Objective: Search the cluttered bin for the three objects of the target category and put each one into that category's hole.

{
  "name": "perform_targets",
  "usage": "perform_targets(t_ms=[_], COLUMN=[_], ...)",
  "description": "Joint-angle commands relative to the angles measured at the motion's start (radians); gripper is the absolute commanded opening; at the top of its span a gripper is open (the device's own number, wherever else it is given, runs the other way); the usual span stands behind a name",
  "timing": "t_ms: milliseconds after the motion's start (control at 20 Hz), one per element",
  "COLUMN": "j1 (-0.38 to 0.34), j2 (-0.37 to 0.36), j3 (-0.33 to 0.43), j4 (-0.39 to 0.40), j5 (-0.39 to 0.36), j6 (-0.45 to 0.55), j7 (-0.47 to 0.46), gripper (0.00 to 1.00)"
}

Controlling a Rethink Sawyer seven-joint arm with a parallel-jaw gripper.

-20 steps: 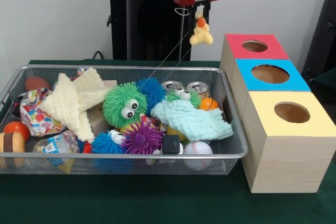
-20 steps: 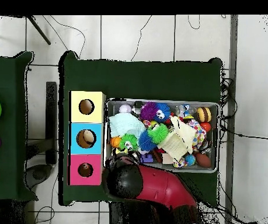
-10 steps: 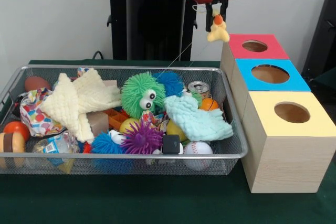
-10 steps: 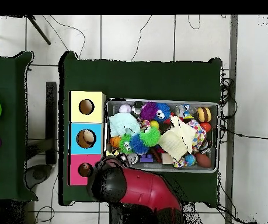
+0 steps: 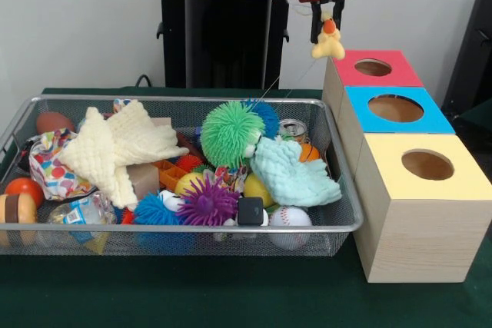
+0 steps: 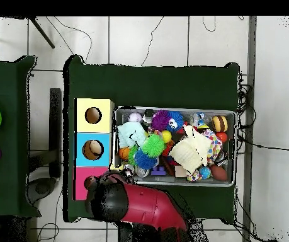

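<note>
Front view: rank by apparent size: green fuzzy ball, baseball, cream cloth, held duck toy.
1. cream cloth
2. green fuzzy ball
3. baseball
4. duck toy, though it hangs farther from the camera, so this last ranking is unsure.

Raised red arm, gripper (image 5: 327, 27) pointing down, clamped closed

1. Boxes with holes: three, with one red top (image 5: 374, 67), one blue top (image 5: 396, 109) and one yellow top (image 5: 425, 166).
2. Wire bins: one (image 5: 177, 228).
3. Fuzzy balls: five were counted, two green (image 5: 231, 134), one purple (image 5: 207, 203) and two blue (image 5: 156, 211).
4. Cloths: two, one cream (image 5: 119, 147) and one mint (image 5: 292, 175).
5. Baseballs: one (image 5: 290, 218).
6. Cans: two were visible (image 5: 292, 128).
</note>
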Motion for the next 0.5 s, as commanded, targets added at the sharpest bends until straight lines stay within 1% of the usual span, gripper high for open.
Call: perform_targets(t_ms=[50, 200, 500], j1=[-0.011, -0.049, -0.083], j2=[0.0, 0.006, 0.018], j3=[0.01, 0.043, 0.071], j4=[0.021, 0.043, 0.046], j5=[0.055, 0.059, 0.057], j6=[-0.023, -0.058, -0.07], j7=[0.255, 0.228, 0.201], gripper=[0.0, 0.0, 0.0])
